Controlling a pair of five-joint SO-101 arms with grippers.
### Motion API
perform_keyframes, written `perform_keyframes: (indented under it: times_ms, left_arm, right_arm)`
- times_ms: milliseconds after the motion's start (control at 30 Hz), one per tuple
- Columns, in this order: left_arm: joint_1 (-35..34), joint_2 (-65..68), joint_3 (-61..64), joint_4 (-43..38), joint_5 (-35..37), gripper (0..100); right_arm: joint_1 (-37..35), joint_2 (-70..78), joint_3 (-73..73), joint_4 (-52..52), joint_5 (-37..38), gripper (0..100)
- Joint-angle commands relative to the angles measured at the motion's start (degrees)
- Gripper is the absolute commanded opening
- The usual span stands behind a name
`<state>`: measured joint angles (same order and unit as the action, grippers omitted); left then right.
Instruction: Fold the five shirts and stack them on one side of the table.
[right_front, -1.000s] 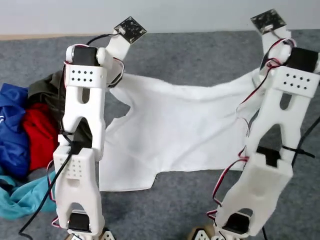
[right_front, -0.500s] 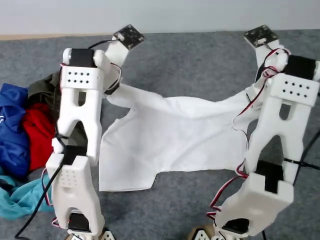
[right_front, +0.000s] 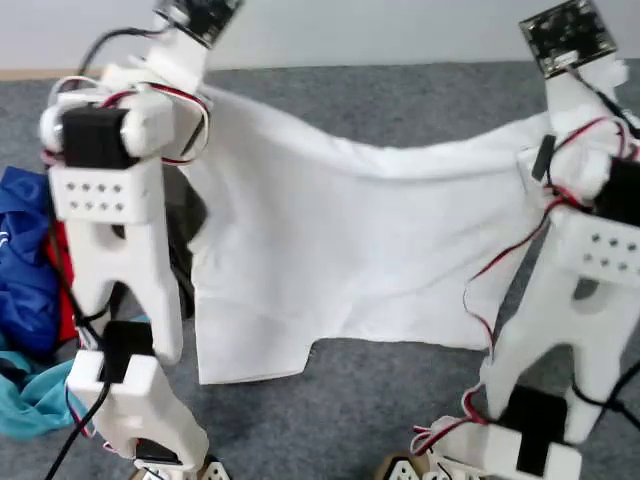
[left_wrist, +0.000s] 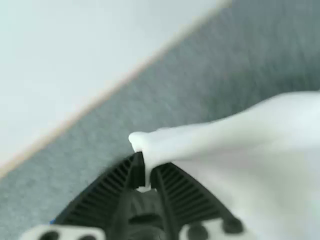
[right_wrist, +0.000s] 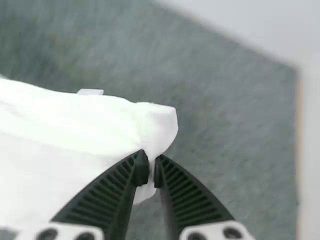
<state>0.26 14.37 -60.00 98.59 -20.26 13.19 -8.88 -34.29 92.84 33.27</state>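
- White shirt (right_front: 350, 250): the near hem lies on the grey table (right_front: 380, 410) just ahead of the arm bases, about where it was a second ago.
- Pile of other shirts (right_front: 30, 270) (blue, red, teal) sits bunched beside your left arm (right_front: 110, 230), untouched. My read is nothing is folded or stacked yet.
- Mid-cloth was flat on the table a second ago. Now it slopes up off the table toward the far side.
- Left gripper (left_wrist: 145, 167) has its jaws pressed together, pinching one far corner of the cloth. Right gripper (right_wrist: 148, 167) does the same on the other far corner.
- Both arms came up over the last second, so the far edge hangs in the air between them with a slight sag mid-span.
- Looks like the start of the first fold or a shake-out. Each pinch holds only a corner tip, so a slip is possible. Keep your two heights matched, or the cloth will likely skew.
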Motion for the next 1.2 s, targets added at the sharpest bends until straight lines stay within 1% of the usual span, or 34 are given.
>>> perform_keyframes:
  times_ms: [0, 100, 200, 400, 467, 500, 567, 667, 800, 867, 933, 1000, 1167]
  left_arm:
    - [-0.3, -3.2, -6.5, -4.2, 4.5, 0]
    - [-0.3, -3.1, -8.7, -9.5, 6.8, 0]
    - [-0.4, -2.6, -8.4, -18.5, 8.4, 0]
    - [-1.2, 3.1, -7.1, -38.2, 8.8, 0]
    - [-1.2, 4.2, -7.2, -41.9, 8.8, 0]
    - [-1.1, 4.2, -7.2, -41.5, 8.8, 0]
    - [-0.2, 3.4, -7.2, -36.0, 8.8, 0]
    - [1.1, 2.3, -7.1, -22.8, 8.8, 0]
    - [2.0, 0.8, -7.2, -5.0, 8.4, 0]
    - [1.9, 0.3, -6.9, 1.9, 7.8, 0]
    - [1.0, -0.2, -5.1, 2.1, 5.6, 0]
    - [-0.6, -1.8, -3.1, 2.1, 3.2, 0]
    - [-0.1, -8.5, 6.3, 2.1, -3.3, 0]
  right_arm:
    - [0.0, -4.0, -0.4, -6.2, -0.8, 1.0]
    - [1.0, -4.2, -0.4, -11.2, -1.8, 1.0]
    - [2.6, -2.4, 0.0, -18.0, -3.8, 1.0]
    - [3.2, 2.3, 0.0, -29.0, -3.9, 1.0]
    - [3.2, 2.6, -0.3, -30.2, -3.9, 1.0]
    - [3.2, 2.3, -0.3, -29.9, -3.8, 1.0]
    - [3.2, 1.4, -0.3, -27.1, -3.7, 1.0]
    - [3.2, 0.2, -0.3, -19.1, -3.0, 1.0]
    - [3.2, -0.8, -0.3, -5.7, 3.8, 1.0]
    - [3.2, -1.5, -0.3, 0.9, 6.2, 1.0]
    - [3.3, -2.2, -0.3, 6.5, 8.4, 1.0]
    - [3.3, -3.2, -0.2, 10.0, 9.7, 1.0]
    - [5.1, -6.7, 0.2, 10.0, 11.1, 1.0]
